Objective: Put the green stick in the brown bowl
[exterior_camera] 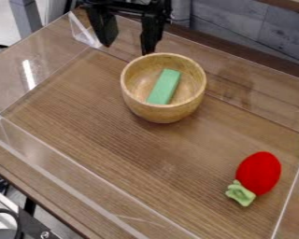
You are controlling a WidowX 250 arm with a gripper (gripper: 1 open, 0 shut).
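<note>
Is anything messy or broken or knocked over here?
Nothing stands out. The green stick lies inside the brown bowl, which sits upright on the table. The red toy rests near the corner, away from the bowl. The claw is open above the bowl's far side, holding nothing.

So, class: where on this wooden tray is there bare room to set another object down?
Bare wood lies left of and in front of the brown bowl, across to the red toy. The bowl holds the green stick. The far edge is tight: the open gripper hangs there.
</note>
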